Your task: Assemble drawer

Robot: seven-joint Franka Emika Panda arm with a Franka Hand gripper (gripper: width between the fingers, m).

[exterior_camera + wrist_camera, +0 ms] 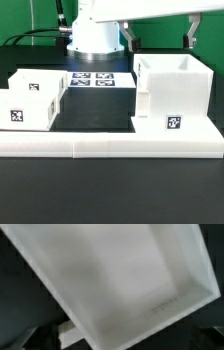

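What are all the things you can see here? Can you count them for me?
drawers: two as far as I can tell, white, close together on the exterior view's left, each showing a black-and-white tag
housing: one, white, tall open-topped cube on the exterior view's right, tag on its front
marker board: one, white with black tags, flat on the table between the drawers and the housing
rail: one, white, low wall along the front
table: one, black
cables: at least two, black, at the back
robot arm: one, white, base at the back
gripper: one, dark fingers, open, above the housing
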